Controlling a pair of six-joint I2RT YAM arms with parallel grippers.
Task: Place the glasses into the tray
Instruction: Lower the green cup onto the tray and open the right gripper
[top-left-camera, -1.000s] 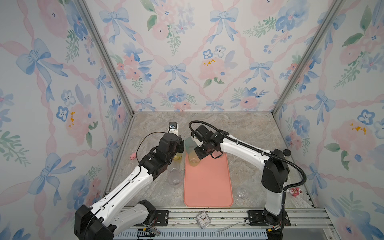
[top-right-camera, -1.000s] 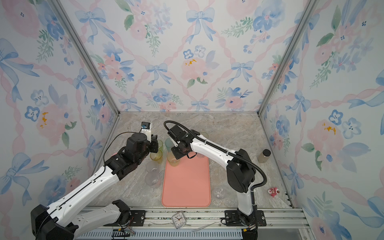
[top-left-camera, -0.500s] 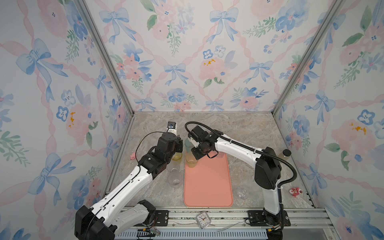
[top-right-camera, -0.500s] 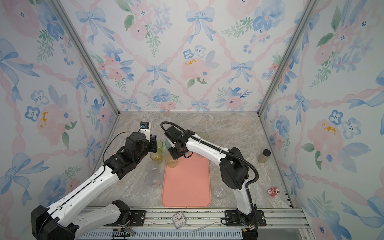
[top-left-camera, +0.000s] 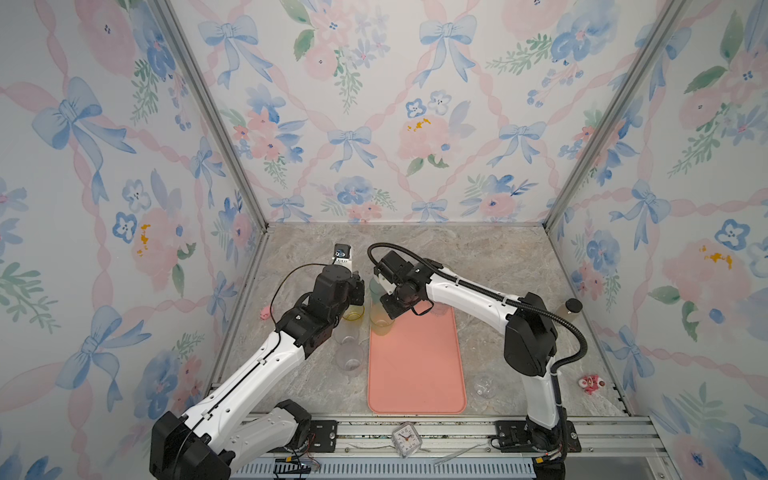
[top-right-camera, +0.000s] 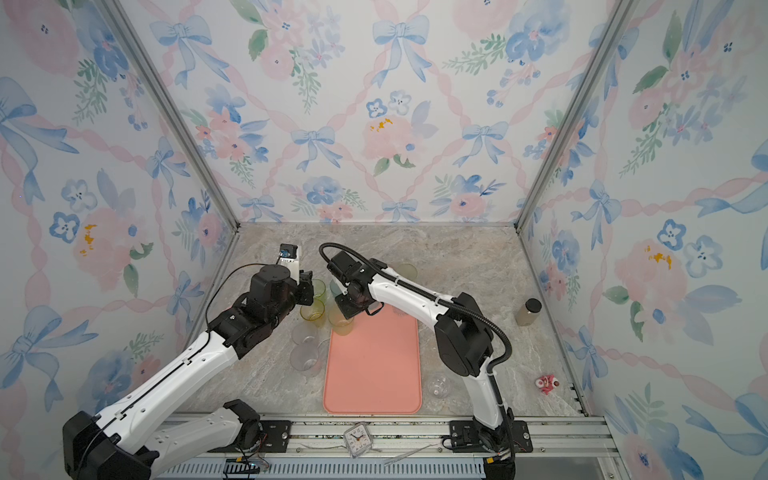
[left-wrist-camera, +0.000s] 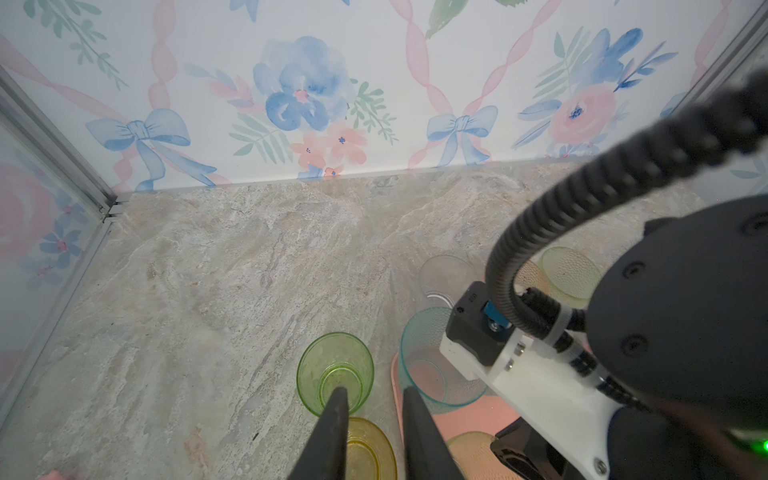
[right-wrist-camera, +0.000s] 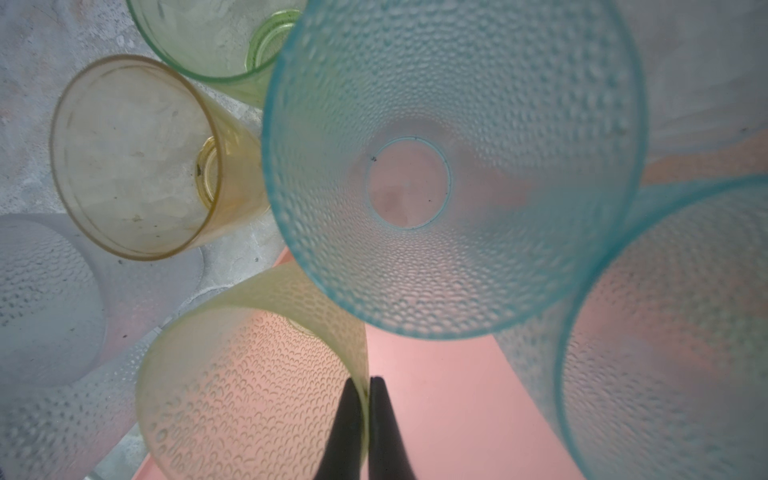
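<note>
— Glasses (top-left-camera: 350, 361) first: where do they stand around the large flat salmon-pink plastic tray (top-left-camera: 415, 374)?

— Most crowd its far left corner. A tall dimpled yellow-green translucent tumbler (right-wrist-camera: 249, 374) is right at that corner. The right pincer (right-wrist-camera: 365, 380) is closed on its rim wall, one finger inside and one outside. Whether its base rests on the tray, I cannot tell.

— And the blue-green ones?

— A tall frosted teal tumbler (left-wrist-camera: 419, 353) stands just beyond the held one, at the tray's far edge, with pink showing through its base. A second teal tumbler (right-wrist-camera: 673, 340) is beside it, also over pink.

— Which are off the tray?

— Just left of that far left corner, on the marble-patterned counter (top-left-camera: 478, 257), a smooth green tumbler (left-wrist-camera: 332, 365) and a smooth amber-yellow tumbler (left-wrist-camera: 370, 449) stand close together. Two clear tumblers (top-right-camera: 303, 332) stand upright along the tray's left side. A pale yellow-green tumbler (top-right-camera: 405, 272) sits beyond the far edge. A small rounded clear glass (top-left-camera: 484, 385) is near the tray's near right corner.

— The left pincer?

— The left pincer (left-wrist-camera: 375, 389) hovers by the green tumbler, left of the tray's far corner. Its fingers stand a narrow gap apart, one tip over the tumbler's mouth and the other outside its wall. They clamp nothing.

— Anything else?

— A beige bottle with a dark cap (top-right-camera: 528, 311) stands well right of the tray. A small clear-cased clock (top-right-camera: 357, 438) lies on the metal rail just before the tray's near edge.
</note>
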